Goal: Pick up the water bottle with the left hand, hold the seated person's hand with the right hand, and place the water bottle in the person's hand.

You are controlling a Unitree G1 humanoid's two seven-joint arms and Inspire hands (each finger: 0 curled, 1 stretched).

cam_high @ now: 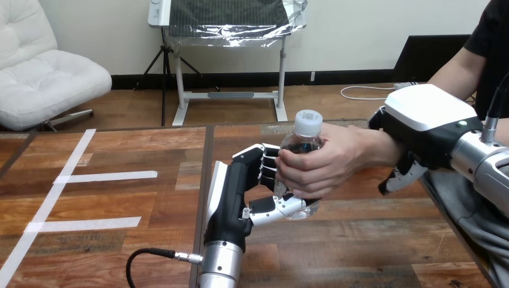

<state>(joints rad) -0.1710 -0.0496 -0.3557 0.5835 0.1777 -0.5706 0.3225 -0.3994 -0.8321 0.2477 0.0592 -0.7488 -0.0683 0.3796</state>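
My L hand (240,192) is curled round the water bottle (307,129), near upright above the tabletop (120,198), closer to its right edge. Person's hand (327,159) grips it too. My R hand (429,120) wraps the person's wrist (384,147).

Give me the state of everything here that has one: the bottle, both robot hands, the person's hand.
bottle: upright, capped, gripped by two hands.
left hand: fingers and thumb curled round the bottle.
right hand: on the person's wrist, fingers curled round it.
person's hand: closed round the bottle.
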